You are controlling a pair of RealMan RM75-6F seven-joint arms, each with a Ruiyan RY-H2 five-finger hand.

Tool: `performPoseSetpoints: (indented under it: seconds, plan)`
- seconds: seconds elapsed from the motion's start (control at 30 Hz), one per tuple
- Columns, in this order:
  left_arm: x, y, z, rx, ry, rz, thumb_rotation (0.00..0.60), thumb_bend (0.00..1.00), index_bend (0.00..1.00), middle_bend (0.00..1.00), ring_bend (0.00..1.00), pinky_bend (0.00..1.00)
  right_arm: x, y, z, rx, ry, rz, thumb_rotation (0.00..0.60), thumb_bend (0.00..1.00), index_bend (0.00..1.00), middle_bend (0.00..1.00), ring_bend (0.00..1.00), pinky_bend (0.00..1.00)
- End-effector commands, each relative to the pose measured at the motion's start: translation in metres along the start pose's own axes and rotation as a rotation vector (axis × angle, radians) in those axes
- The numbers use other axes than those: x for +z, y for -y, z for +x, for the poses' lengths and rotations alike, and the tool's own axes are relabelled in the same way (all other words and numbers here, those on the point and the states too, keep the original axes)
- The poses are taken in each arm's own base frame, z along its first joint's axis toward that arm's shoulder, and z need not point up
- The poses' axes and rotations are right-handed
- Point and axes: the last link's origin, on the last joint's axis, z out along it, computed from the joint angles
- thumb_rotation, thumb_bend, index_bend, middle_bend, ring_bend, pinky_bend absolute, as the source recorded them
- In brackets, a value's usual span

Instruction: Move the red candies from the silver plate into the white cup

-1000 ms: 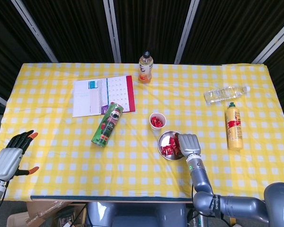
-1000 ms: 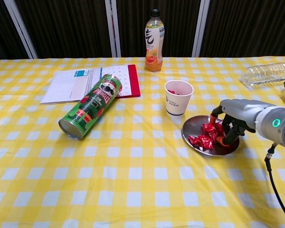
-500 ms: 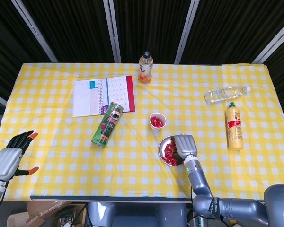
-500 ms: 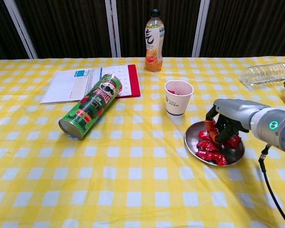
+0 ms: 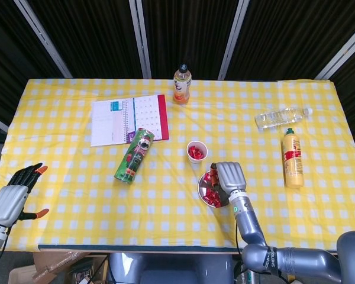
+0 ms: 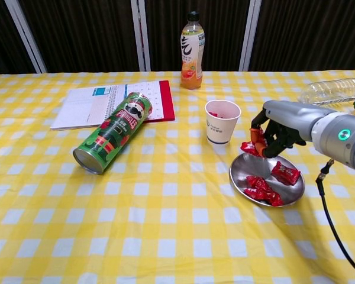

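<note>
The silver plate (image 6: 242, 172) (image 5: 202, 184) lies right of the table's middle, holding several red candies (image 6: 265, 191) (image 5: 212, 198). Just behind it stands the white cup (image 6: 220, 122) (image 5: 196, 151) with red candies inside. My right hand (image 6: 275, 128) (image 5: 227, 176) hovers above the plate's far edge and pinches one red candy (image 6: 249, 148) in its fingertips, level with the cup's base and right of it. My left hand (image 5: 10, 198) hangs open over the table's left front corner, holding nothing.
A green Pringles can (image 6: 112, 132) lies on its side left of the cup. An open notebook (image 6: 109, 104) and an orange drink bottle (image 6: 191, 44) are further back. A clear bottle (image 6: 334, 90) and a yellow bottle (image 5: 292, 157) lie at the right.
My right hand has risen from the plate with one red candy and moved back toward the cup. The plate slid slightly and its candies shifted. My left hand has stayed still.
</note>
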Motion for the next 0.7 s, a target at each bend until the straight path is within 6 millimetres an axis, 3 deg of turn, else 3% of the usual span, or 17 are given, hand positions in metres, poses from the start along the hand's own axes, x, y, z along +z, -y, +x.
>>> performPoseSetpoints:
  seconds: [0.03, 0.33, 0.7]
  plan:
    - [0.0, 0.0, 0.0, 0.001, 0.0, 0.0, 0.6, 0.03, 0.0, 0.0, 0.0, 0.0, 0.002, 0.005, 0.015, 0.014, -0.028, 0.01, 0.6, 0.61, 0.68, 0.76, 0.8, 0.85]
    - [0.001, 0.001, -0.001, -0.001, 0.005, 0.004, 0.6, 0.03, 0.0, 0.0, 0.0, 0.0, 0.012, 0.03, 0.051, 0.025, -0.084, 0.058, 0.6, 0.61, 0.68, 0.76, 0.8, 0.85]
    - [0.003, 0.0, -0.002, -0.013, 0.021, 0.017, 0.6, 0.03, 0.0, 0.0, 0.0, 0.0, 0.038, 0.055, 0.061, 0.013, -0.08, 0.079, 0.6, 0.61, 0.68, 0.76, 0.8, 0.85]
